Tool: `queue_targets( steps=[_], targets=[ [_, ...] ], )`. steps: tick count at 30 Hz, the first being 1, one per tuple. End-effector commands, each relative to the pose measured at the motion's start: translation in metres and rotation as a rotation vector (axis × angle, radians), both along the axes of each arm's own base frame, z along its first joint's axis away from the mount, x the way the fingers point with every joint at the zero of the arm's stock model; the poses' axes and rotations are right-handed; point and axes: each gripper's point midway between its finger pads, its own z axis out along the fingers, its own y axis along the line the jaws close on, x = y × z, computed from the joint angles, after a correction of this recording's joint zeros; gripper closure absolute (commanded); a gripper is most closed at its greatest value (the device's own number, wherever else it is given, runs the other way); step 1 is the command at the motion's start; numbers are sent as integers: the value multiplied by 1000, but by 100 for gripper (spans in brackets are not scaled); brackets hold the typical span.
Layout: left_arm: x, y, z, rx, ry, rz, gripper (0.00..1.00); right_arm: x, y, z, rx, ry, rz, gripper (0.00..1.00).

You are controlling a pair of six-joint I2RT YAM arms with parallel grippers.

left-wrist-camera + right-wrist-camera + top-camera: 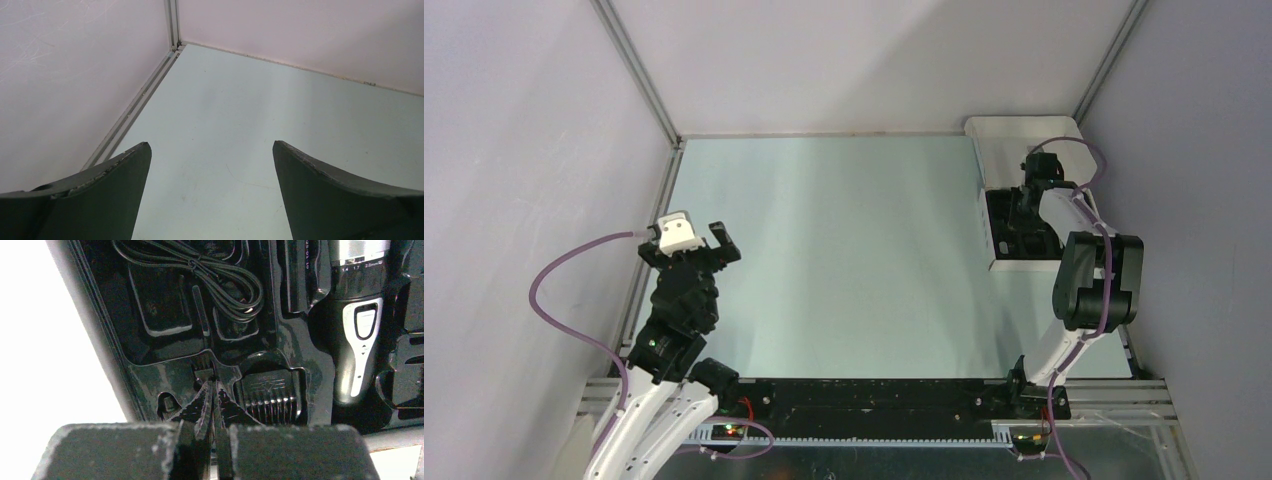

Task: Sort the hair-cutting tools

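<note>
My right gripper [212,384] is down in the black moulded insert [150,370] of the white box [1014,140]. Its jaws are shut on the lower end of the thin stick [200,315], which lies along its slot. The tapered trimmer body [357,340] with a silver tip lies in its recess at the right. The squarish comb attachment [272,392] sits just right of my fingertips. A small black piece [167,402] sits in a slot to the left. My left gripper [210,145] is open and empty over bare table at the far left [689,240].
A coiled black cable [215,275] lies in the insert above the stick. The box stands at the back right against the right wall [1204,200]. The left gripper is close to the left wall [75,75] and its aluminium rail [135,107].
</note>
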Motion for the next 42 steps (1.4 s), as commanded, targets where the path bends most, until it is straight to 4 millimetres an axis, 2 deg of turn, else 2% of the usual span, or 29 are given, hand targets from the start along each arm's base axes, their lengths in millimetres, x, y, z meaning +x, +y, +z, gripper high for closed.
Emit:
queue_targets(
  steps=[1, 13, 18, 22, 28, 31, 35, 42],
  targets=[
    [1, -1, 4, -22, -27, -4, 2, -19, -1, -7, 8, 68, -35, 96],
    [1, -2, 4, -24, -29, -9, 2, -44, -12, -9, -49, 147, -122, 96],
    [0, -2, 5, -26, -32, -11, 2, -46, -11, -7, -46, 147, -125, 96],
    [0, -1, 5, -26, -32, -9, 2, -37, -5, 10, -32, 76, -103, 95],
    [0, -2, 4, -26, -31, -9, 2, -20, -5, 53, -41, -72, -89, 84],
    [1, -2, 4, -28, -30, -10, 2, -9, -4, 64, -38, -122, -70, 81],
    [1, -1, 4, -25, -30, -8, 2, 7, -2, 66, -29, -146, -48, 81],
    [1, -1, 4, -23, -27, -6, 2, 28, 0, 52, -8, -144, -29, 81]
  ],
)
